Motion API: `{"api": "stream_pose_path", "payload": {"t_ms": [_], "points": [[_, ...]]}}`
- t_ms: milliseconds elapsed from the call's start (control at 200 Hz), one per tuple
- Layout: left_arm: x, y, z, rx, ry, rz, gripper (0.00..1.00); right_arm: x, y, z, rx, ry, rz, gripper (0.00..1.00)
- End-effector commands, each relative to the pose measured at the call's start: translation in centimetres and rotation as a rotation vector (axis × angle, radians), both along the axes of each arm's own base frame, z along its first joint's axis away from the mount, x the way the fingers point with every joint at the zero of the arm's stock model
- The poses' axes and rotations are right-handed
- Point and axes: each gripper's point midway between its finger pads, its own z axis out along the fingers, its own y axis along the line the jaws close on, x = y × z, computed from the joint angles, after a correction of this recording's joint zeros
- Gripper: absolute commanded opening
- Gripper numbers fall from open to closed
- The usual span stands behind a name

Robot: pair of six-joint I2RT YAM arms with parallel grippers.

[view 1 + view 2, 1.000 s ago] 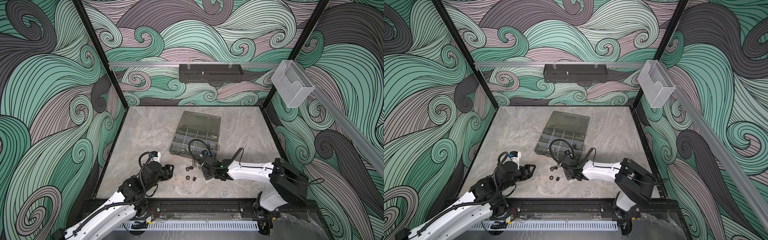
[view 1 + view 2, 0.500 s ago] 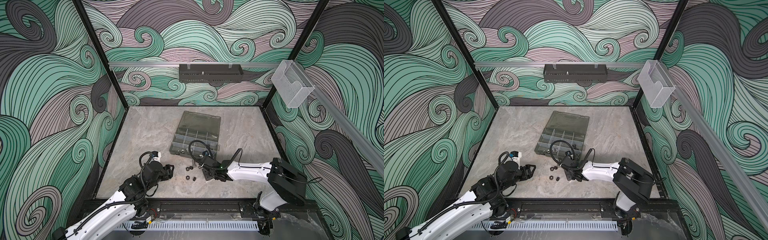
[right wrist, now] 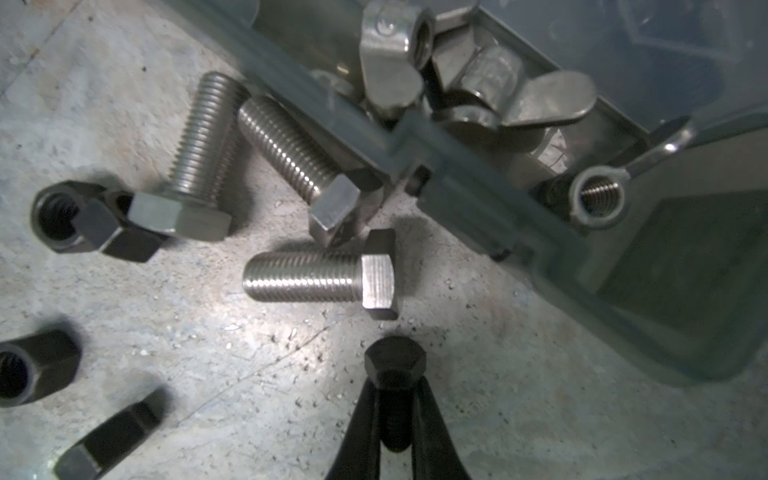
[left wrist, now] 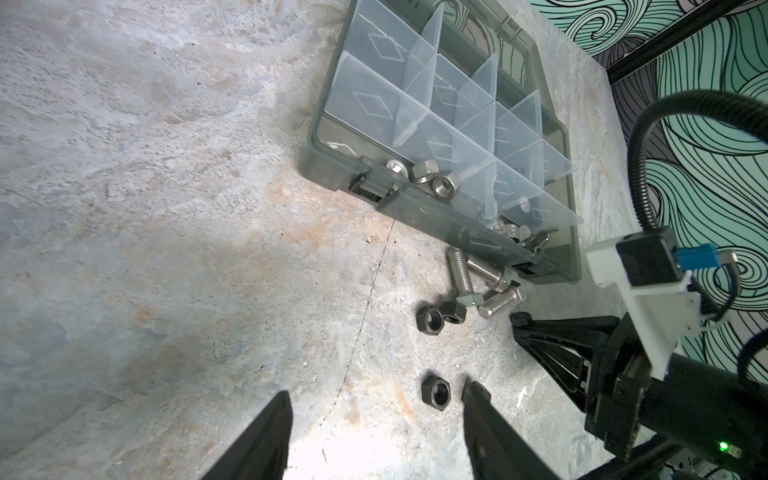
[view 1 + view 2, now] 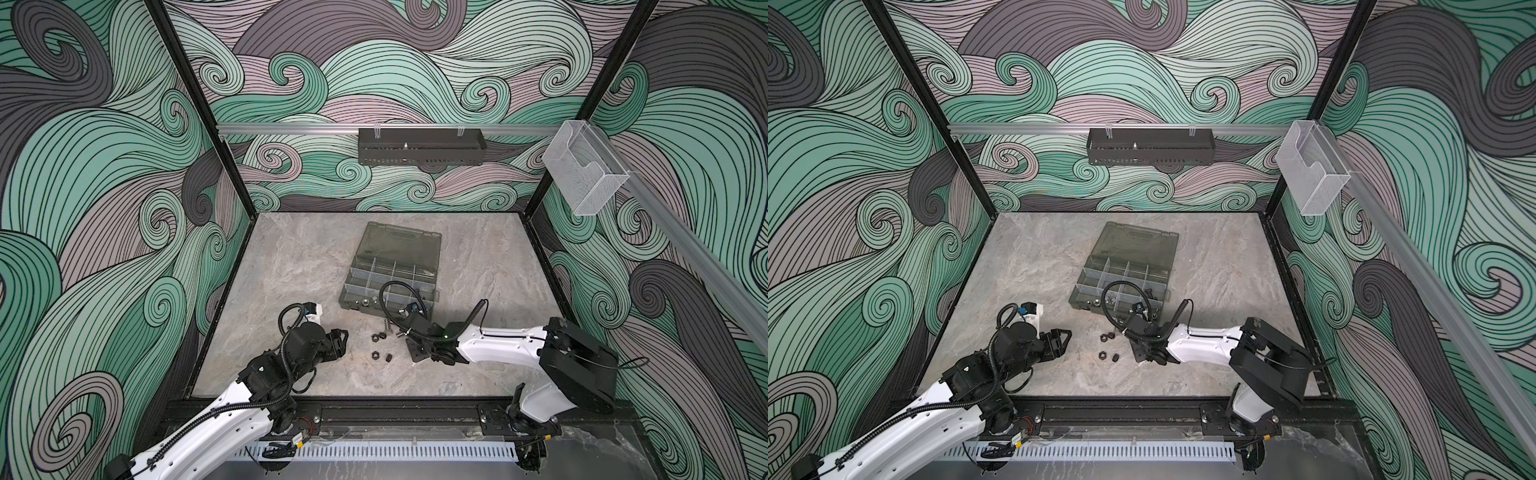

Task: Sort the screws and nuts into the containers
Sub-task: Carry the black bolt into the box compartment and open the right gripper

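Observation:
In the right wrist view my right gripper [image 3: 394, 388] is shut on a black screw [image 3: 395, 361], gripped by the shaft with its hex head past the fingertips, low over the table. Three silver screws [image 3: 307, 276] lie just ahead, against the front wall of the smoky grey organiser case [image 3: 478, 195]. Winged nuts [image 3: 498, 95] fill its near corner container. Black nuts [image 3: 58, 216] lie to the side. My left gripper [image 4: 378, 392] is open above the table, with a black nut [image 4: 436, 392] just inside one finger. Both top views show the grippers [image 5: 341, 338] [image 5: 1128, 332] facing each other across the loose parts.
Silver hex nuts [image 4: 432, 180] sit in another front container. The case lid [image 5: 399, 243] lies open flat behind the cells. A black perforated tray [image 5: 419, 145] hangs on the back rail, and a silver wire-mesh box [image 5: 582, 174] is on the right rail.
My right gripper's jaws have closed on the black screw. The left arm has not moved.

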Motion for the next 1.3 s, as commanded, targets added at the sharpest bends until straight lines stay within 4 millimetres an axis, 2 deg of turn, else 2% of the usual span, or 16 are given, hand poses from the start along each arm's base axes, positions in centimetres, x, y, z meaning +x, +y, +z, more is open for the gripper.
{"api": "stream_pose_path", "payload": {"t_ms": [0,255,350,510,655,881,991,1186,1296], "points": [[0.0,0.3,0.0,-0.003,0.005,0.014,0.68,-0.4,-1.1,0.4,-0.029,-0.002,0.002,0.12],[0.0,0.3,0.1,-0.004,0.001,0.016,0.68,0.9,-0.4,4.8,0.028,-0.093,0.04,0.12],[0.1,0.3,0.1,-0.004,0.002,0.016,0.68,1.6,-0.8,6.2,0.024,-0.104,0.054,0.12],[0.1,0.3,0.2,-0.002,-0.002,0.014,0.68,4.3,-1.1,8.5,0.047,-0.14,0.066,0.13],[0.1,0.3,0.5,0.002,-0.009,0.01,0.68,7.6,-1.9,9.6,0.044,-0.152,0.057,0.13],[0.2,0.3,0.5,0.004,-0.01,0.012,0.68,12.2,-2.3,9.5,0.033,-0.158,0.049,0.12],[0.2,0.3,0.5,-0.001,-0.011,0.015,0.68,13.8,-2.4,8.6,0.024,-0.138,0.042,0.12],[0.2,0.4,0.5,0.006,-0.011,0.019,0.68,14.8,-2.7,7.3,0.016,-0.108,0.035,0.13],[0.3,0.4,0.6,0.007,-0.017,0.018,0.68,14.9,-2.9,6.8,0.01,-0.096,0.028,0.2]]}}
